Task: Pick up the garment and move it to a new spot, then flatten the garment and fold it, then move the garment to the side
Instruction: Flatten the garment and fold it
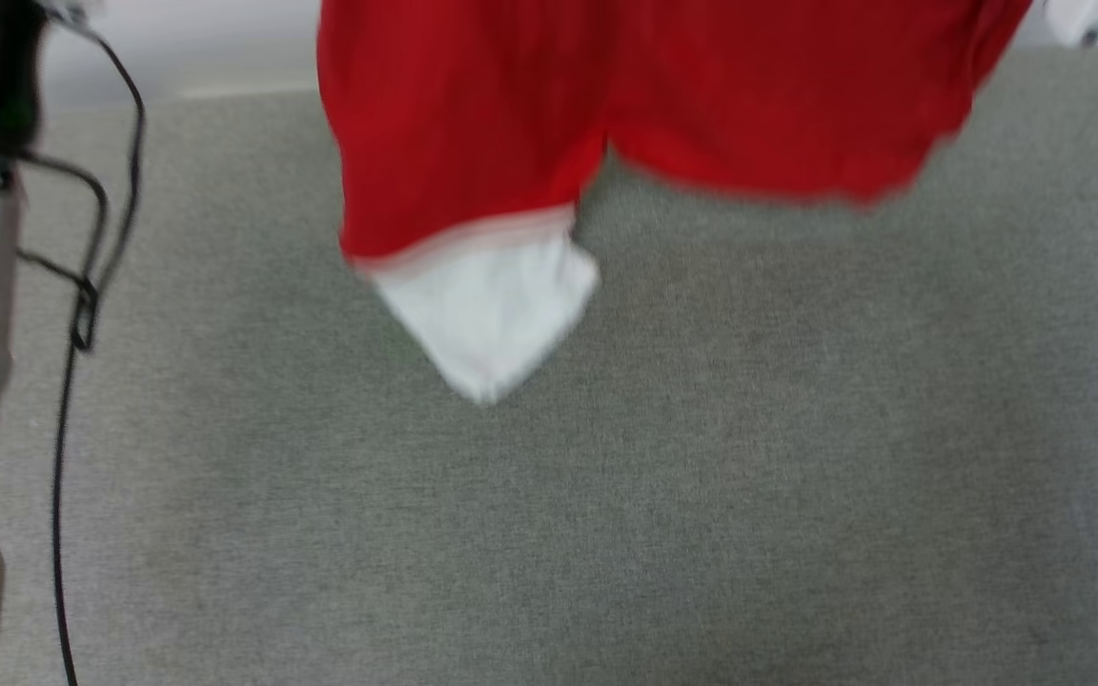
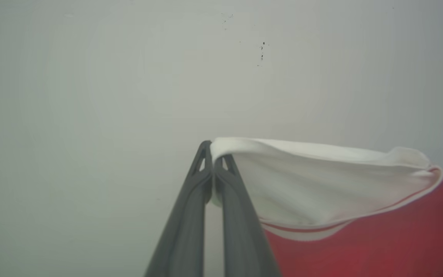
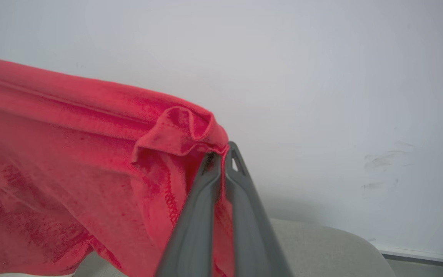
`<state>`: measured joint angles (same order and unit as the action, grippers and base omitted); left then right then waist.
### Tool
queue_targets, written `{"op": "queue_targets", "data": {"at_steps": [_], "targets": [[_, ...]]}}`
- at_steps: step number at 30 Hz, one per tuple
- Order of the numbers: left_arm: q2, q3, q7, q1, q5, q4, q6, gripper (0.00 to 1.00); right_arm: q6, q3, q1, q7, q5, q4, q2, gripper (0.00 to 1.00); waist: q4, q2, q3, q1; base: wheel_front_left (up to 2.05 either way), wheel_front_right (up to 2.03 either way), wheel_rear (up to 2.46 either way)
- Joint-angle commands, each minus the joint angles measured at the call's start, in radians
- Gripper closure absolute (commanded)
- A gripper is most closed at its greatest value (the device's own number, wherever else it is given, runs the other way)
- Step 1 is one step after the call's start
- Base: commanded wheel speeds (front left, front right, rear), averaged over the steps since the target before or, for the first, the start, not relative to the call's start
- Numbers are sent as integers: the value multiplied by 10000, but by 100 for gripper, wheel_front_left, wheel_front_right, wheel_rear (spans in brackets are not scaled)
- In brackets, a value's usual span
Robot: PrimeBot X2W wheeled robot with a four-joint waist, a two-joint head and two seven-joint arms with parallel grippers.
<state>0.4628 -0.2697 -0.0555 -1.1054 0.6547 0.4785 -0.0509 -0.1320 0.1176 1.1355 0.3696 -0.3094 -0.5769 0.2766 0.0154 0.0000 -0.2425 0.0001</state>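
Grey surface [image 1: 701, 476], black cable [image 1: 58, 457] at left; garment [image 1: 511, 114] hangs clamped by left gripper [image 2: 214, 152], right gripper [image 3: 222, 154].

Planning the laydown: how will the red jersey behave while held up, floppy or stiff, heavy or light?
Probably very floppy: the garment sags between the grips and its white sleeve dangles. Likely light: the left gripper and right gripper carry it by thin pinched edges. It may bunch on landing.
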Motion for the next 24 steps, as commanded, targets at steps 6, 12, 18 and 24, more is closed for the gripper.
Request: {"op": "queue_targets", "data": {"at_steps": [6,12,18,24], "targets": [[304,212,-536,-2565,-324,1063,247,100,26,-406,2132,-637,765,-346,-96,100,207,0,-1473,-1,0,0,0],[481,127,-608,-4235,-548,1726,450,100,26,-541,3740,-996,1243,-694,-342,100,204,0,-2776,-1,0,0,0],[421,2,-838,-4752,-554,2663,769,100,24,-350,4401,-1456,1385,-1433,-667,100,143,0,-3749,-1,0,0,0],[164,-128,-1107,-4303,-322,3766,1208,100,24,-47,4273,-1898,1257,-2345,-693,100,-34,0,-4185,-1,0,0,0]]}}
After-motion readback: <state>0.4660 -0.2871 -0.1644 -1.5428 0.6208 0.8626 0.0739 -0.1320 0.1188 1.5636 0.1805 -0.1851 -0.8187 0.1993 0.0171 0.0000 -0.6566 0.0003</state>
